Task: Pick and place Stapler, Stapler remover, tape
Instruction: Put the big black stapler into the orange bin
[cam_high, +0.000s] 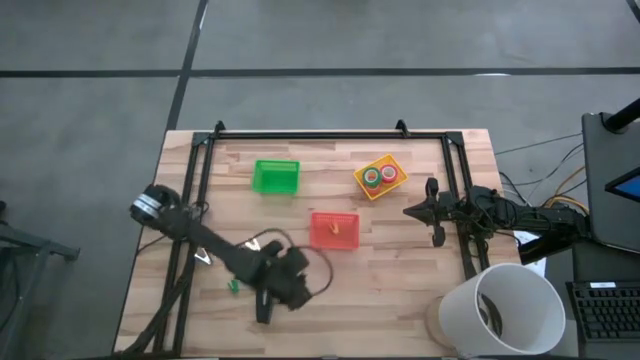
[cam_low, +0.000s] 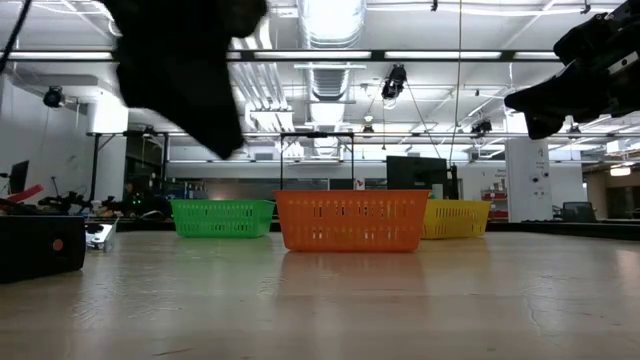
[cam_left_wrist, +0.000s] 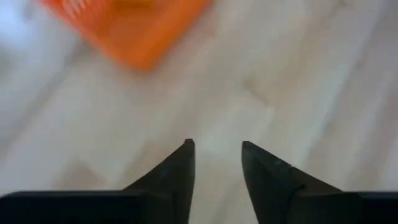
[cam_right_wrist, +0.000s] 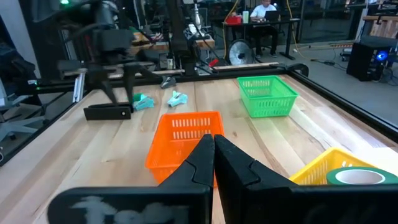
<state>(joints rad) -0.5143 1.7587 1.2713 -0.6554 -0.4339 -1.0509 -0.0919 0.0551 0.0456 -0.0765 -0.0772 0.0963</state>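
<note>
Left tool (cam_high: 268, 300) low over near-left worktop (cam_high: 400, 290), tips slightly apart, holding nothing. Stapler (cam_right_wrist: 109, 111) lies flat on worktop just beside it, long axis roughly front-back. Left arm far nearer. Orange basket (cam_high: 334, 230) toward far right of it. Right tool (cam_right_wrist: 213, 146) closed, empty, parked at right edge. Tape (cam_high: 379, 176) in yellow basket (cam_high: 380, 177).

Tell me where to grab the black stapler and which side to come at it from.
Take the stapler at the middle of its long body, coming straight down from above, with the fingers closing across its narrow width. It lies flat on the table with both long sides free. A small teal piece crowds one end. The left gripper, open and close by, seems best placed.
</note>
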